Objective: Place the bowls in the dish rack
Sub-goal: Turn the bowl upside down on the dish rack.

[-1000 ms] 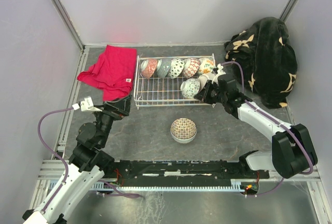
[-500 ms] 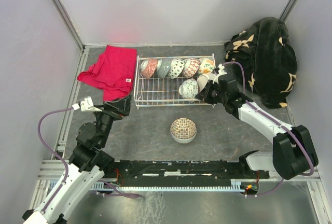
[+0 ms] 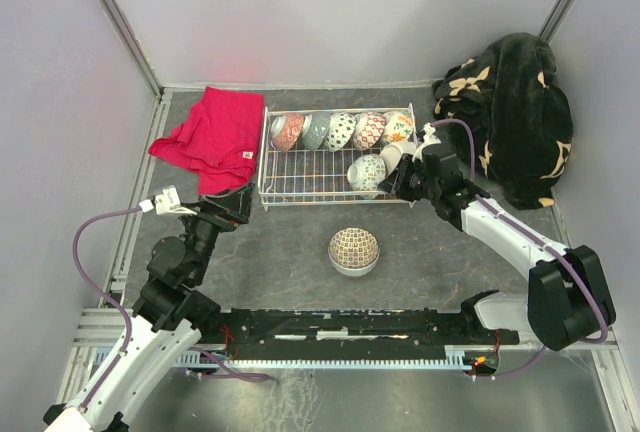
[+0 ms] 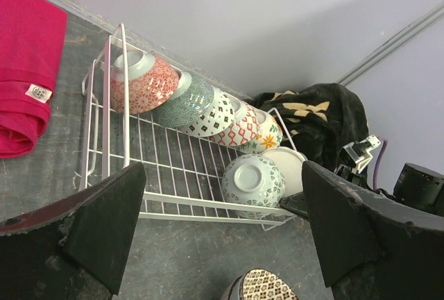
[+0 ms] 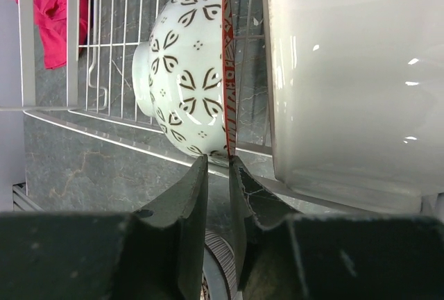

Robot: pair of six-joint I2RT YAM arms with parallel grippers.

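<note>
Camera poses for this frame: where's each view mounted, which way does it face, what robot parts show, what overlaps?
Top external: above and behind the bases, looking down on the dish rack; both arms, left claw and right claw, show.
Left wrist: on the left arm, facing right across the rack; its open fingers frame the bottom corners.
Right wrist: close at the rack's near rail; its fingers are slightly apart at the leaf-pattern bowl's rim.
Shared: that bowl shows in all three.

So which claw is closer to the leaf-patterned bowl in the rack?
Right. The right gripper is opening beside the rim of the leaf-patterned bowl; the left gripper hangs open outside the near-left corner of the dish rack.
</note>
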